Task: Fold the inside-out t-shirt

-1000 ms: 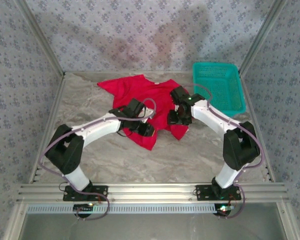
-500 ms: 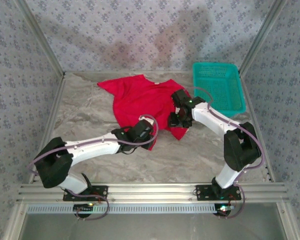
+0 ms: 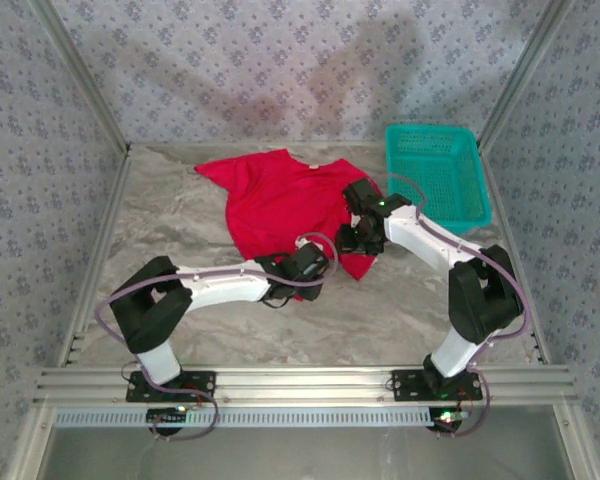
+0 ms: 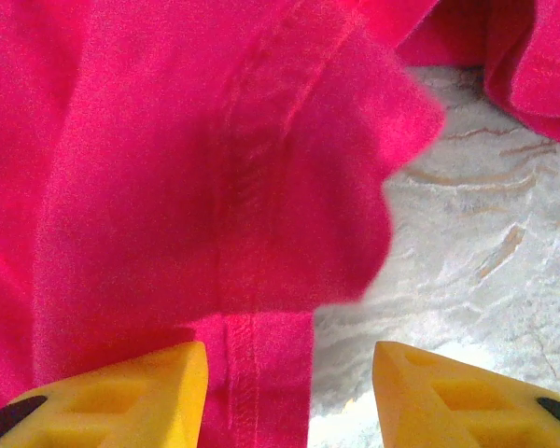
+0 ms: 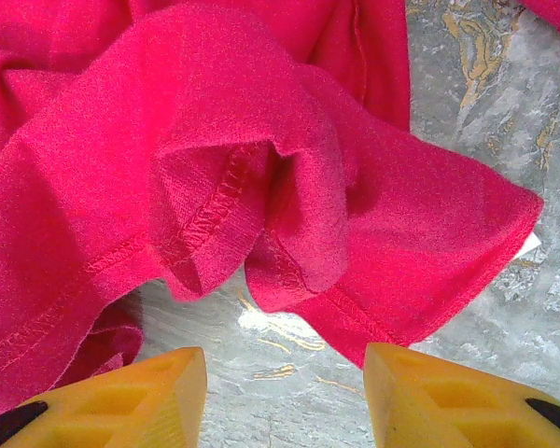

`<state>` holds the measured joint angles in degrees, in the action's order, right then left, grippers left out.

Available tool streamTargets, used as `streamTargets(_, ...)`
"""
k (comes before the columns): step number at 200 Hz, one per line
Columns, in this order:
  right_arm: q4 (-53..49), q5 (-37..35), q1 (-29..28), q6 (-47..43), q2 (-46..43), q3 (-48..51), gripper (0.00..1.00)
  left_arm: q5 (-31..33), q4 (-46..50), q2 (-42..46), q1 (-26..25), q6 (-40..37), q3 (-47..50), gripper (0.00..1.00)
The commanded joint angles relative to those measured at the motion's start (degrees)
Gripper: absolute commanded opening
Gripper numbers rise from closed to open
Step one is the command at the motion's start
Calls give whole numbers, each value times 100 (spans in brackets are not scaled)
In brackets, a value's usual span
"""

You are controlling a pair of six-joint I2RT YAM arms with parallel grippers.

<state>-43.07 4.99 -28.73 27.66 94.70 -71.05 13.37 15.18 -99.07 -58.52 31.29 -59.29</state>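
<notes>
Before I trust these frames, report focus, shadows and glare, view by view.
Top external: soft and grainy overall, even light, blurred arm shadows on the back wall. Left wrist: the t-shirt close to the lens is soft, a dark shadow lies across its seam, the table is washed pale. Right wrist: sharpest, stitching readable, one bright glare patch on the table.

overhead view, wrist close-ups (shared t-shirt point(image 3: 280, 205))
</notes>
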Motion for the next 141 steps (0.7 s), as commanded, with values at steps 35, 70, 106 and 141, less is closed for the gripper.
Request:
streamTargets(35, -167, 106, 50, 37, -153, 65, 49, 297, 578, -333, -19, 123, -417, 42)
streamTargets(70, -154, 131, 82, 24, -153, 56, 49, 332, 635, -272, -19, 158, -373, 27)
streamTargets(106, -137, 133, 94, 20, -144, 47, 49, 431, 752, -214, -19, 158, -408, 5)
streamTargets(141, -118, 114, 104, 5, -175, 56, 48, 545, 850, -64, 41, 167, -366, 0)
